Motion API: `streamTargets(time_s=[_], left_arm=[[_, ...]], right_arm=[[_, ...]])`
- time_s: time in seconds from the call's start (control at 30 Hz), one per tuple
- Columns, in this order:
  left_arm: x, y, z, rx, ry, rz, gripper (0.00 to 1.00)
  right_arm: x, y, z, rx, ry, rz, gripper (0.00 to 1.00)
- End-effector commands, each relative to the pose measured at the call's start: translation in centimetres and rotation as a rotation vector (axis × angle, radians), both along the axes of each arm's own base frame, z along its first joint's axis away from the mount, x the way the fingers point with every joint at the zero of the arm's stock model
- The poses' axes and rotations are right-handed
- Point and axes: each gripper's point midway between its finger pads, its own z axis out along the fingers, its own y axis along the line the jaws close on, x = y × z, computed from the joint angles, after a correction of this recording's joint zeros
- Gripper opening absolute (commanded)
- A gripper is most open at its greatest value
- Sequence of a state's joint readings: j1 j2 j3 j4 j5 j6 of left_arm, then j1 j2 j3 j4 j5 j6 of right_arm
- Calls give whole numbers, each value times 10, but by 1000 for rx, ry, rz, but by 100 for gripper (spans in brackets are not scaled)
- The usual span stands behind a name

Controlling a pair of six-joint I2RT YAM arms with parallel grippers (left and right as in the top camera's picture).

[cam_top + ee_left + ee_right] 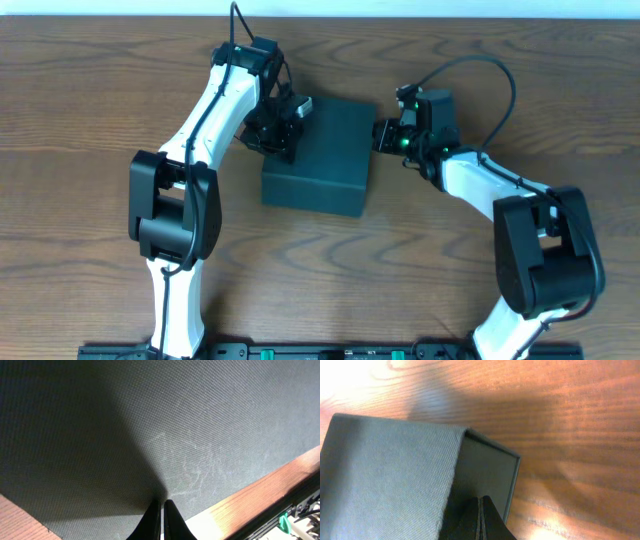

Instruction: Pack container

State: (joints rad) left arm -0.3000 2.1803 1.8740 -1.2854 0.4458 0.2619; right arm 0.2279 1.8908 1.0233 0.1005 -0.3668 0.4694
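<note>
The container (318,158) is a matte dark green-grey box standing in the middle of the wooden table with its lid down. My left gripper (291,122) is shut, its tips resting on the box's top near the front left corner. In the left wrist view the textured lid (150,425) fills the frame and the closed fingertips (162,504) touch it. My right gripper (380,135) is shut too, against the box's right side. In the right wrist view its tips (481,500) meet the dark side wall (490,467) just below the lid (390,470). Nothing is held between either pair of fingers.
The wooden table (90,110) stretches around the box on all sides. A black mounting rail (330,352) with green connectors runs along the front edge, where both arm bases stand.
</note>
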Motion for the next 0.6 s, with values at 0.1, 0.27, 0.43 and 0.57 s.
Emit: streamTargets(time_s=[0.1,0.27,0.43,0.57], left_arm=[[-10,-5,-5,43,10,-23,6],[-5,-1,-7,72,-7,-3,6],[4,0,3,61,-51,4,5],[23,0,33,42,-180,14,6]], right_arm=[[13,4,12,-24,-27,58,1],[-8,-22,-6,-56,134,19,1],[-37,-52,23,-164,182,38,1],[-76,-63,74,-246,167,25,2]])
